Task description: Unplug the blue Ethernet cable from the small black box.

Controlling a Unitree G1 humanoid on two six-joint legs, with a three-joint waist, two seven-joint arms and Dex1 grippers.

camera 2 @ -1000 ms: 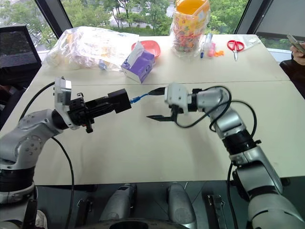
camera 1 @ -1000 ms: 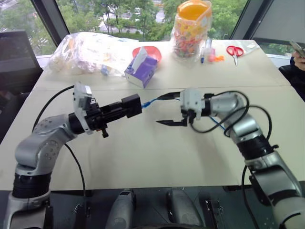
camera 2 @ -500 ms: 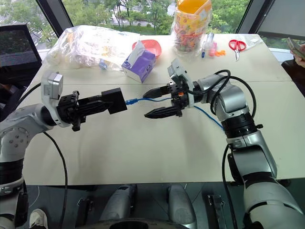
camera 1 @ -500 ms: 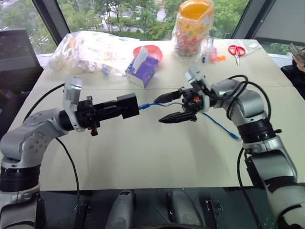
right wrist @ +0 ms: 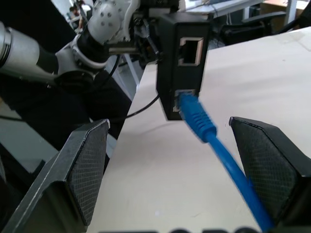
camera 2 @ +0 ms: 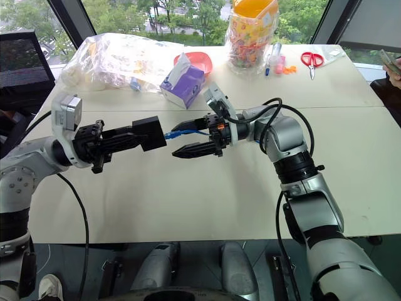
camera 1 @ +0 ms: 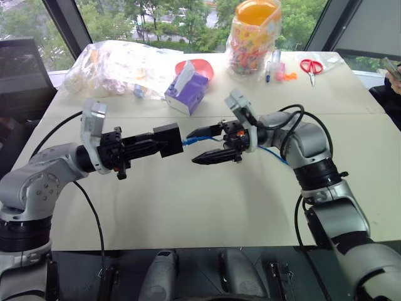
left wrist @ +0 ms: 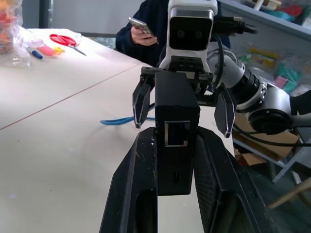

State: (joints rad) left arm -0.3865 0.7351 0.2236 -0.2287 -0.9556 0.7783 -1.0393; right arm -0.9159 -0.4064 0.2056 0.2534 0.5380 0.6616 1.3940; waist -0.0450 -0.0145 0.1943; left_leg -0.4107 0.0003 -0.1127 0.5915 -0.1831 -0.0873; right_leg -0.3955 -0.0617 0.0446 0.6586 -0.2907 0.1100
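Note:
The small black box [camera 1: 168,139] is held level above the table with my left gripper [camera 1: 160,142] shut on it. The blue Ethernet cable [camera 1: 192,139] is plugged into the box's lower port, seen close in the right wrist view as a blue plug [right wrist: 193,112] under an empty port. My right gripper [camera 1: 204,144] is open and points at the box. One finger is on each side of the cable, just short of the plug, and neither touches it. The cable trails on behind that arm to the table [camera 1: 277,157].
At the back of the table [camera 1: 188,200] are a purple tissue box [camera 1: 187,91], a clear plastic bag [camera 1: 116,66], a red bowl [camera 1: 199,66], a jar of colourful items [camera 1: 252,37], markers [camera 1: 273,65] and red scissors [camera 1: 307,66]. A person's hand with a phone [camera 1: 392,68] shows far right.
My right gripper rolled its wrist and slid left along the cable, closer to the black box, staying open. The left gripper kept the box nearly still.

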